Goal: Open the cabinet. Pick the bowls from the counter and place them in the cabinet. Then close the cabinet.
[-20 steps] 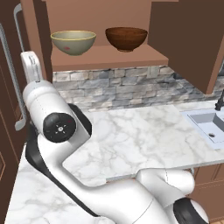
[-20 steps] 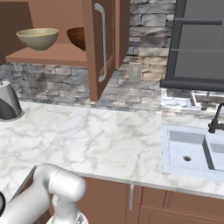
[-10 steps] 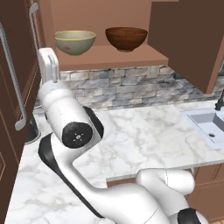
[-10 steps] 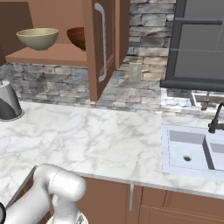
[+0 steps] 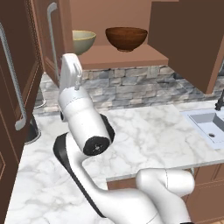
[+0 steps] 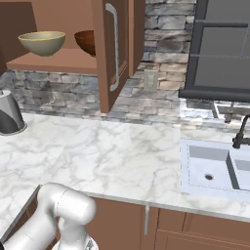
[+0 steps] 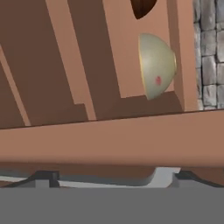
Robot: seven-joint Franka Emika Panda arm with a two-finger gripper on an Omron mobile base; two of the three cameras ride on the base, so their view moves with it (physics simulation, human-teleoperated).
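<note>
Closing remained: both bowls point(image 5: 83, 40) sat inside the cabinet point(image 5: 131, 57); end effector point(image 7: 107, 175) state unclear, near left door point(image 5: 54, 39); a careless swing could clip the beige bowl

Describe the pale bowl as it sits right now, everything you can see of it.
The pale bowl is round, beige-green and glossy with a thin lighter rim, and the hand view shows a small reddish mark on its side. It stands upright on the cabinet shelf, left of the dark wooden bowl and apart from it. Only the shelf touches it.
</note>
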